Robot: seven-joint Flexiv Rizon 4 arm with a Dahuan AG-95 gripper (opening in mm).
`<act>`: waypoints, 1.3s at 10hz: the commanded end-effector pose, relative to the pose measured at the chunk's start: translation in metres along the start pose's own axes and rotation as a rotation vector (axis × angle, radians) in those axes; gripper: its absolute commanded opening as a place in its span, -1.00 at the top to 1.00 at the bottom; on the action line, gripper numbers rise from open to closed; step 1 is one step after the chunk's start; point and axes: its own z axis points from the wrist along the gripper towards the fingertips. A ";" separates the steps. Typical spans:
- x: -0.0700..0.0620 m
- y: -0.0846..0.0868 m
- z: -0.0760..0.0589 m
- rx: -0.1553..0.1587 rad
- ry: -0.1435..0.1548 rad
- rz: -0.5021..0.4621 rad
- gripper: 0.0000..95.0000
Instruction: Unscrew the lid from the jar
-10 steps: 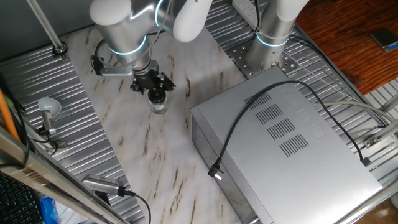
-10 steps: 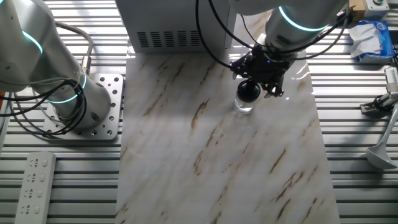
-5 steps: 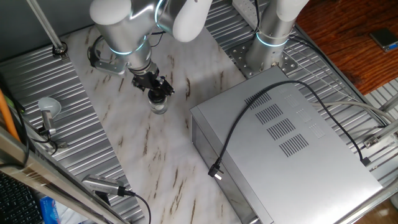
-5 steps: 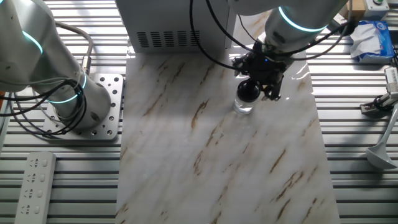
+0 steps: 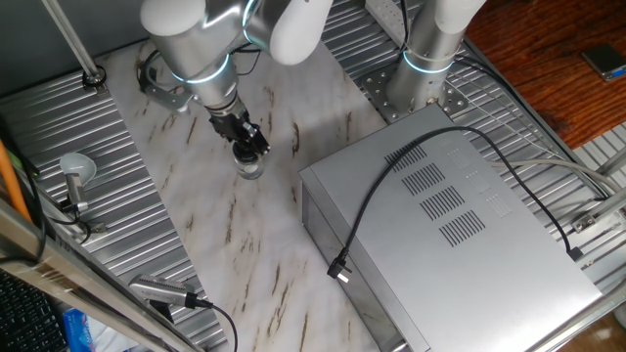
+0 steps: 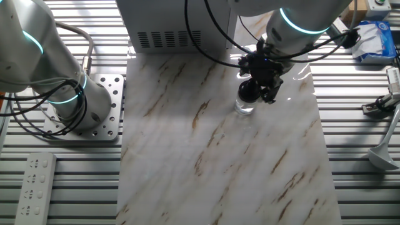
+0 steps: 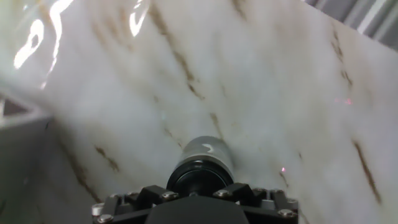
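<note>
The jar (image 5: 251,169) is a tiny clear cylinder standing upright on the marble tabletop (image 5: 245,254), left of the big box. Its dark round lid (image 5: 250,153) sits on top. My gripper (image 5: 246,144) comes down from above, and its black fingers close around the lid. The other fixed view shows the same: the gripper (image 6: 257,84) over the lid (image 6: 249,92), with the jar (image 6: 244,107) below. In the hand view the lid (image 7: 199,177) fills the space between my two fingers (image 7: 149,194), and the jar body (image 7: 206,152) shows beyond it.
A large grey metal box (image 5: 460,225) with a black cable (image 5: 367,210) lies to the right of the jar. A ladle lies at the left edge. A second arm's base (image 6: 75,100) and a power strip (image 6: 34,181) are also in view.
My wrist has turned about the lid's axis, and the bracket on the hand has swung round towards the back. The jar stays in the same spot.
</note>
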 end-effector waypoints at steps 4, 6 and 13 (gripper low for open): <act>0.000 0.000 0.000 0.012 -0.018 0.085 -0.60; 0.000 0.000 0.000 0.022 -0.025 0.081 -0.60; 0.000 0.000 0.004 0.025 -0.030 0.067 -0.60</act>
